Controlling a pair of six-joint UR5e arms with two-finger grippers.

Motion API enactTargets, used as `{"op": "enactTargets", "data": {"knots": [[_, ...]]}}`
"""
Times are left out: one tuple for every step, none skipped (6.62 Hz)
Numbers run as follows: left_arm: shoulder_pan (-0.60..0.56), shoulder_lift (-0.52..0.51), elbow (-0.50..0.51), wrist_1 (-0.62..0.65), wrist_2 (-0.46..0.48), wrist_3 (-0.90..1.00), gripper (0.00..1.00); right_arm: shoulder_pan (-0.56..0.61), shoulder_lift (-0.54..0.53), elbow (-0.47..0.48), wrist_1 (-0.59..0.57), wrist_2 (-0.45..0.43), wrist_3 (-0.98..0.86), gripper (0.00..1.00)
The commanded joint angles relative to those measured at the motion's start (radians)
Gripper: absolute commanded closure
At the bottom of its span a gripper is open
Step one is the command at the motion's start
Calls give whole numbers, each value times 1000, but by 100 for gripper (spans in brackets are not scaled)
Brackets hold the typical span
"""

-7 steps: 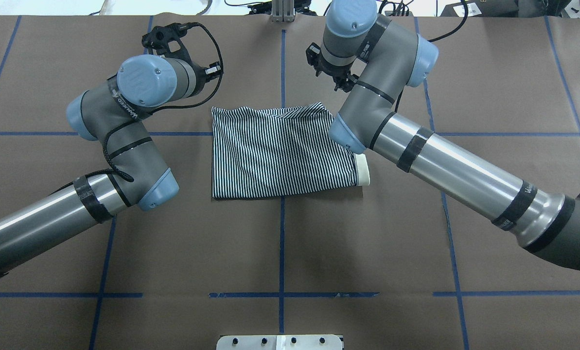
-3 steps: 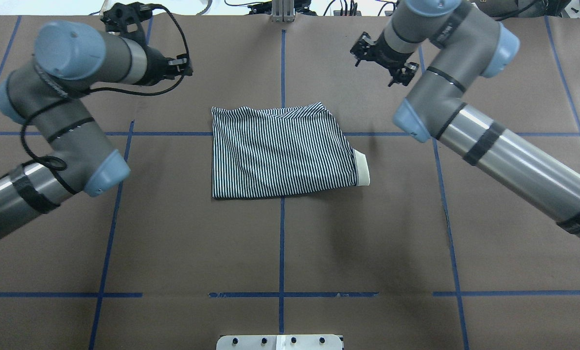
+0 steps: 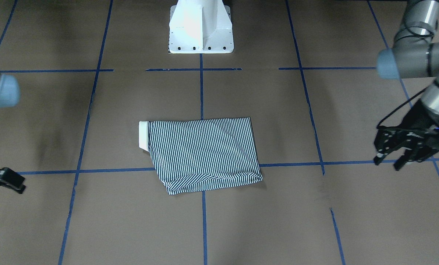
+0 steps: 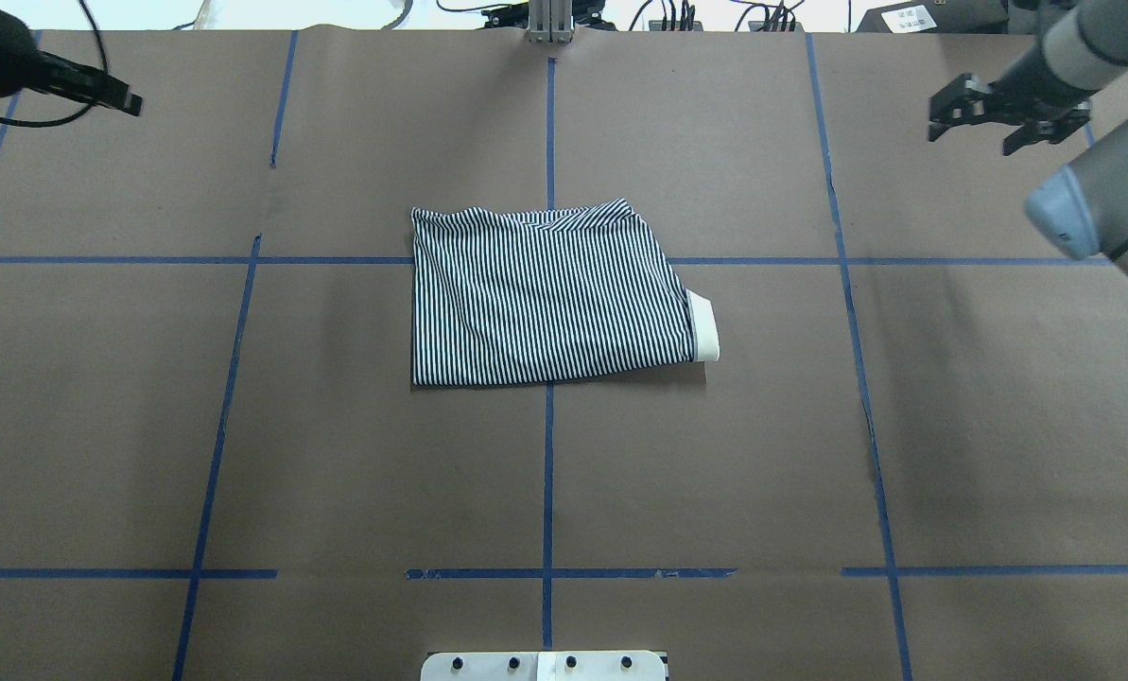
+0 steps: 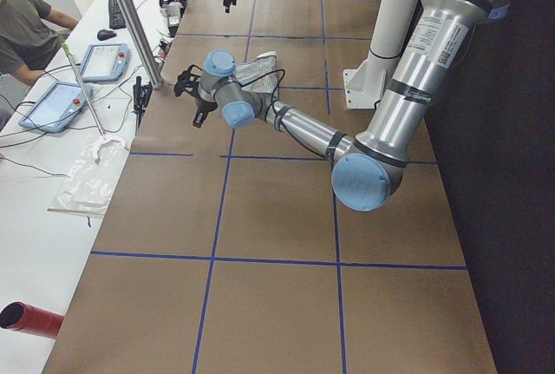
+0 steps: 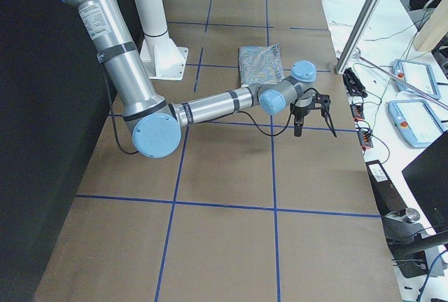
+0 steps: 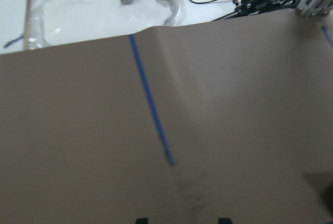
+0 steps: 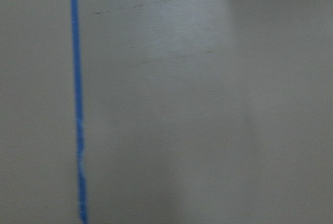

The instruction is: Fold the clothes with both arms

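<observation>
Striped polo shirt (image 4: 549, 303) lies folded into compact rectangle at centre of tabletop (image 4: 762, 473), across blue tape lines (image 4: 547, 454). White collar (image 4: 705, 328) pokes out at robot's right edge. Flat, squared, nothing touching it. Judged: fold looks complete, so no grip needed.

Left pincer (image 3: 388, 162) well apart, far-left side, fingers spread, empty. Right pincer (image 4: 978, 132) well apart, far-right side, jaws wide, empty.

Left arm (image 3: 407, 62) and right arm (image 4: 1093, 199) bent outward, wrists over bare tabletop, off garment.
</observation>
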Motion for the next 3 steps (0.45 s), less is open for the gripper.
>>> {"op": "enactTargets", "data": {"knots": [[-197, 94, 9, 90, -131, 329, 0, 197, -90, 38, -231, 33, -495, 0], [-268, 103, -12, 247, -177, 441, 0, 265, -144, 54, -276, 34, -642, 0], [-297, 149, -46, 445, -167, 556, 0, 279, -176, 104, -355, 33, -693, 0]]}}
